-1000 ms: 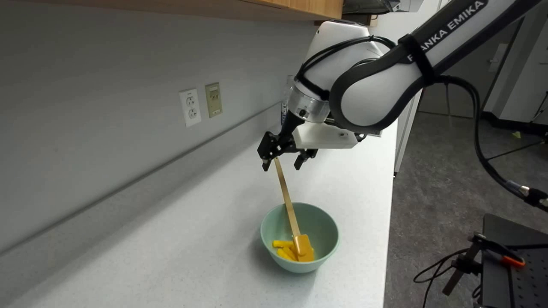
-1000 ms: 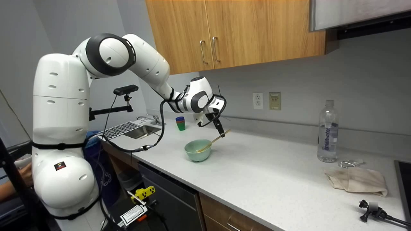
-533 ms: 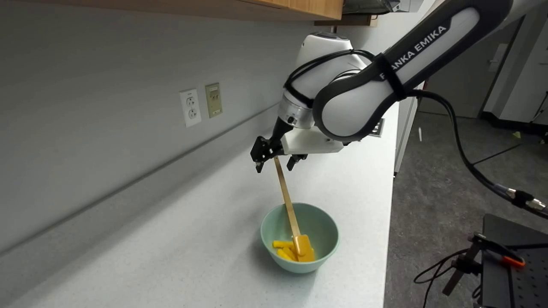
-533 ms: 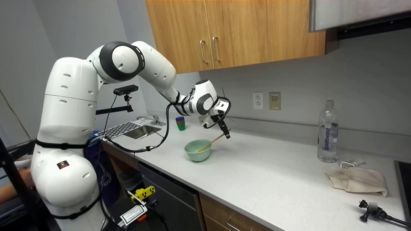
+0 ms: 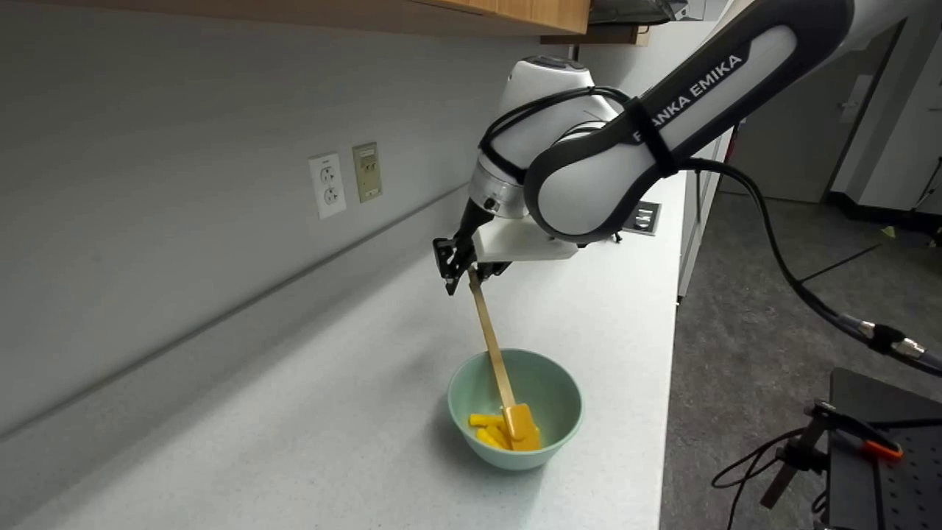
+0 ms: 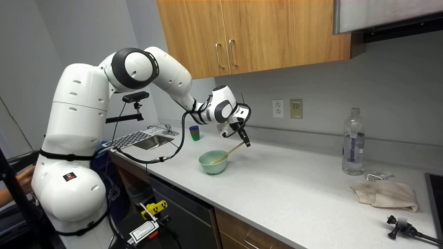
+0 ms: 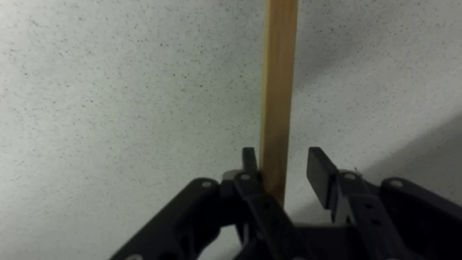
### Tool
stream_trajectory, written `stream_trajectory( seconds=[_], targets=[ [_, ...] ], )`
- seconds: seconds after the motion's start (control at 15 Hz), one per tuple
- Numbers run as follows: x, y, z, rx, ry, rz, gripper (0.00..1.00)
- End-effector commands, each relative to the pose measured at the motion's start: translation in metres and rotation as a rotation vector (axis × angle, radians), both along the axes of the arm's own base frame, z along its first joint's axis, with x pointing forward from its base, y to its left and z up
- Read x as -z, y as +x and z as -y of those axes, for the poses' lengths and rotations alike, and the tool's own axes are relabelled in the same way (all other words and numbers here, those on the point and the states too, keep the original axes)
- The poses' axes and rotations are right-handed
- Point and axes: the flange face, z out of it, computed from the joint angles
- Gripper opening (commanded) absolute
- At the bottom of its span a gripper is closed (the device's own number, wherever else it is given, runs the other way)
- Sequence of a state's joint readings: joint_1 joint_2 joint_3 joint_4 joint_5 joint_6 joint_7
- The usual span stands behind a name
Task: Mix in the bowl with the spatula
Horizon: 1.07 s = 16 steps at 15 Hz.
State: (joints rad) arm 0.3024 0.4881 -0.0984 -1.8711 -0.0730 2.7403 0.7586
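The pale mint-green bowl [image 5: 557,397] [image 6: 213,168] rests on the counter with yellow pieces [image 5: 486,420] at its bottom. Leaning over its rim is the spatula [image 5: 494,340] [image 6: 236,148], its flat yellow blade down on the pieces and its wooden handle slanting up. My gripper [image 5: 466,284] [image 6: 247,144] is around the handle's upper end. In the wrist view, the spatula's handle [image 7: 278,83] runs between the jaws of the gripper [image 7: 282,151]. It lies close against the left finger, and a visible gap separates it from the right finger [image 7: 319,177]. The jaws stand partly open.
A wall with outlets [image 5: 327,185] runs along the counter's back, under a wooden cabinet [image 6: 277,34]. Stacked cups [image 6: 195,133] stand near the sink [image 6: 152,142]. A water bottle [image 6: 353,145], a folded cloth [image 6: 384,195] and a black mount [image 6: 408,229] occupy the far end.
The arm has shifted sideways, leftward in one exterior picture and rightward in another, bringing the gripper around the handle. Its jaws have narrowed from wide. Bowl and spatula look unmoved.
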Motion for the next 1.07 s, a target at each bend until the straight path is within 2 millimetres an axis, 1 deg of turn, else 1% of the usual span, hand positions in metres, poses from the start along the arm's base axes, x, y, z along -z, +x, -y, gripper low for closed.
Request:
stream_trajectory(
  seconds=[0.0, 0.07, 0.13, 0.33, 0.4, 0.67, 1.0],
  targets=[
    [-0.012, 0.002, -0.007, 0.009, -0.035, 0.017, 0.11],
    [-0.013, 0.001, -0.008, 0.01, -0.041, 0.018, 0.04],
    [-0.015, 0.0, -0.009, 0.011, -0.047, 0.019, 0.0],
    [-0.021, -0.005, -0.013, 0.007, -0.066, 0.03, 0.01],
    [-0.024, -0.008, -0.016, 0.004, -0.07, 0.037, 0.02],
    [-0.042, -0.018, -0.028, -0.022, -0.091, 0.075, 0.02],
    [-0.062, -0.041, -0.042, -0.053, -0.128, 0.129, 0.02]
  ],
)
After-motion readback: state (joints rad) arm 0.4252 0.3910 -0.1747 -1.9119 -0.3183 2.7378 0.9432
